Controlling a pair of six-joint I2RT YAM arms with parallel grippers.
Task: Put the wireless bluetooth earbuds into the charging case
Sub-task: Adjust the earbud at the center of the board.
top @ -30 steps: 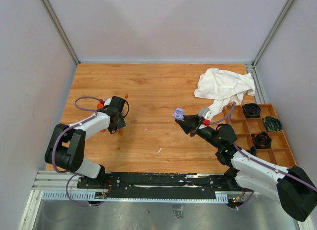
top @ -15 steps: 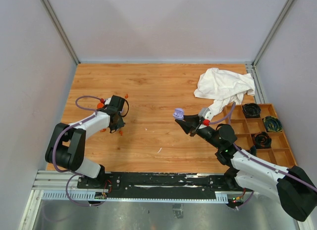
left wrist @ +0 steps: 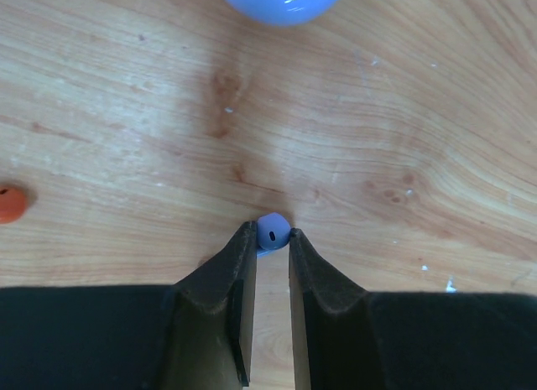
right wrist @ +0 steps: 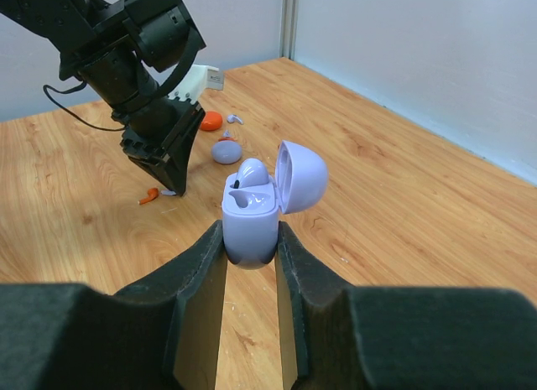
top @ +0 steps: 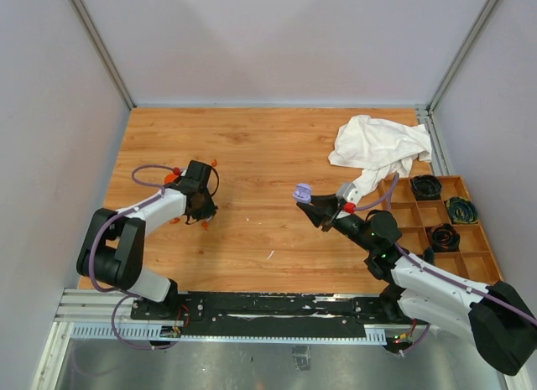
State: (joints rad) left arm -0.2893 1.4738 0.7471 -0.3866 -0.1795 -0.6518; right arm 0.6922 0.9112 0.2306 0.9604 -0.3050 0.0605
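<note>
The left claw [left wrist: 270, 239] is clenched on a tiny lavender plastic earbud [left wrist: 273, 230] at the wooden counter [left wrist: 403, 113]. The right claw [right wrist: 251, 232] grasps the open-lidded lavender plastic charging case [right wrist: 252, 214], second lavender earbud [right wrist: 250, 170] seated inside.

Robot lab test cell; plain grey walls [top: 277, 38], aluminium corner posts [top: 98, 46], wooden tabletop [top: 252, 147], metal mounting rail [top: 277, 306]

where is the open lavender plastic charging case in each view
Top external: the open lavender plastic charging case is just right of centre, at the right pincer tip.
Right wrist: centre, clamped in that pincer, lid up.
Left wrist: not in it.
Shared landmark: the left pincer, left of centre from above, upper left in the right wrist view, bottom centre in its own, pinching a tiny lavender earbud.
</note>
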